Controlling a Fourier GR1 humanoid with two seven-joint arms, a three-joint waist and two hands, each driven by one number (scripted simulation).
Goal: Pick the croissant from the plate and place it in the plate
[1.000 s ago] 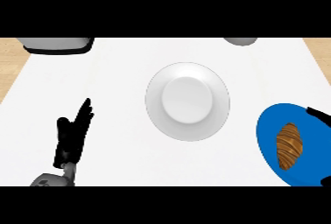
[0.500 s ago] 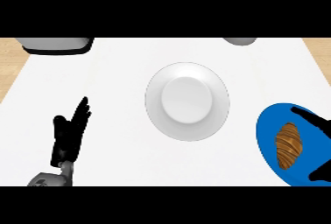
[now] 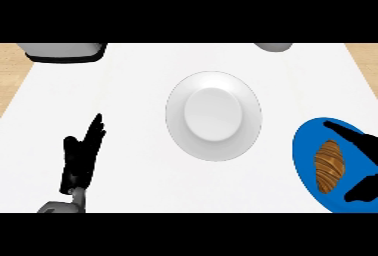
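A brown croissant (image 3: 329, 165) lies on a blue plate (image 3: 306, 146) at the counter's right edge. My right hand (image 3: 358, 139) comes in from the right over that plate, open. Its fingers stretch past the croissant's far end and its thumb (image 3: 359, 191) sits by the near end. I cannot tell if it touches the croissant. A white plate (image 3: 247, 100) with nothing on it stands in the middle of the counter. My left hand (image 3: 80, 157) rests open at the lower left, fingers pointing away.
A grey and black appliance (image 3: 63, 51) is cut off at the top left. A grey rounded object (image 3: 273, 46) shows at the top edge. Wood surface (image 3: 11, 65) borders the white counter on both sides.
My right hand has moved further left over the blue plate, with fingers and thumb now on either side of the croissant. The left hand has barely shifted.
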